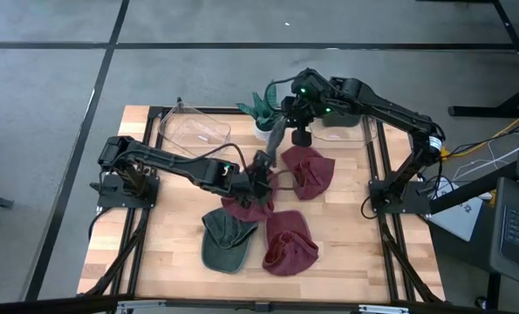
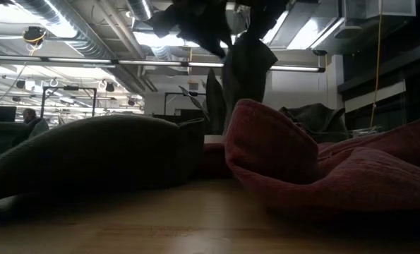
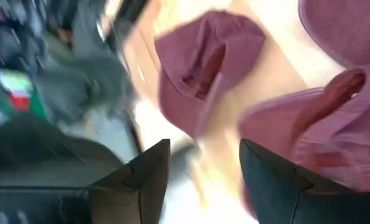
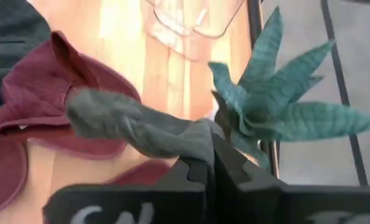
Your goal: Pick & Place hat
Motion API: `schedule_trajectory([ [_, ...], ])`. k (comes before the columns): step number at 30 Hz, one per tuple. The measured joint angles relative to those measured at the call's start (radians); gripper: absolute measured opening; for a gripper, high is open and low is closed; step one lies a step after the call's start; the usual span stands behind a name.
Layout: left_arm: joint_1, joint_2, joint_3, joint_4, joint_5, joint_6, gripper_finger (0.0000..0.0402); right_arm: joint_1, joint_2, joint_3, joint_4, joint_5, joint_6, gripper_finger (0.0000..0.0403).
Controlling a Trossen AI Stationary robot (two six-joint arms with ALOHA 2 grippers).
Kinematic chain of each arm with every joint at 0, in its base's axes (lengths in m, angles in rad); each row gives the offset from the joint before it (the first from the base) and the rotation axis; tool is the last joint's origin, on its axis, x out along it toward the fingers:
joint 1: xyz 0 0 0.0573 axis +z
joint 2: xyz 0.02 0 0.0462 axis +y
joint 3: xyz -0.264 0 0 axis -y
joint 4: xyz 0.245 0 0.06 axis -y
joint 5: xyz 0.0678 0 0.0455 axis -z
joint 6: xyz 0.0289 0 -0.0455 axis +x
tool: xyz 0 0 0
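Note:
My right gripper [image 1: 292,122] is near the table's far edge, shut on a grey-green hat [image 1: 276,136] that hangs below it; the low view shows the hat [image 2: 246,70] dangling above the table. My left gripper [image 3: 203,174] is open over the table's middle [image 1: 259,170], with a maroon cap [image 3: 203,62] ahead of it and another [image 3: 321,124] beside one finger. Three maroon caps [image 1: 307,171] [image 1: 290,242] [image 1: 246,208] and a dark green cap [image 1: 227,241] lie on the wood. My right gripper pinches a bunched fold of the grey-green hat [image 4: 194,140] between its two fingers. The fingers come from above. The hat is lifted clear of the table and hangs slack below the fingers, its free end [image 4: 94,112] drooping away from them.
Two clear plastic bins stand at the far side, one left [image 1: 194,128] and one right [image 1: 342,133]. A teal-leaved plant [image 1: 263,105] stands between them, close to my right gripper [image 4: 278,106]. The table's near left corner [image 1: 128,262] is bare wood.

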Motion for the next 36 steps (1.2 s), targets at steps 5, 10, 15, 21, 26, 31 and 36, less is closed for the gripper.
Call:
schedule_trajectory([
  [5, -0.002, -0.032, 0.000, -0.105, 0.096, -0.256, 0.0181, 0.000, -0.027, 0.000, -0.046, 0.046, 0.045, 0.0002],
  [10, -0.003, -0.107, 0.000, -0.212, 0.147, -0.375, 0.0170, -0.001, -0.097, 0.000, -0.051, 0.052, 0.130, 0.0002],
  [15, 0.004, -0.211, 0.000, -0.306, 0.177, -0.413, 0.0164, -0.003, -0.182, 0.000, -0.051, 0.089, 0.243, 0.0002],
  [21, 0.068, -0.354, 0.000, -0.306, 0.277, -0.448, 0.0168, -0.037, -0.255, 0.000, -0.081, 0.240, 0.381, 0.0002],
  [26, 0.145, -0.476, -0.002, -0.310, 0.427, -0.434, 0.0169, -0.091, -0.291, 0.000, -0.118, 0.273, 0.470, 0.0002],
  [31, 0.201, -0.581, -0.004, -0.311, 0.494, -0.410, 0.0167, -0.148, -0.312, 0.000, -0.139, 0.271, 0.536, 0.0002],
  [36, 0.228, -0.653, -0.004, -0.311, 0.505, -0.401, 0.0167, -0.200, -0.313, 0.000, -0.185, 0.271, 0.593, 0.0002],
])
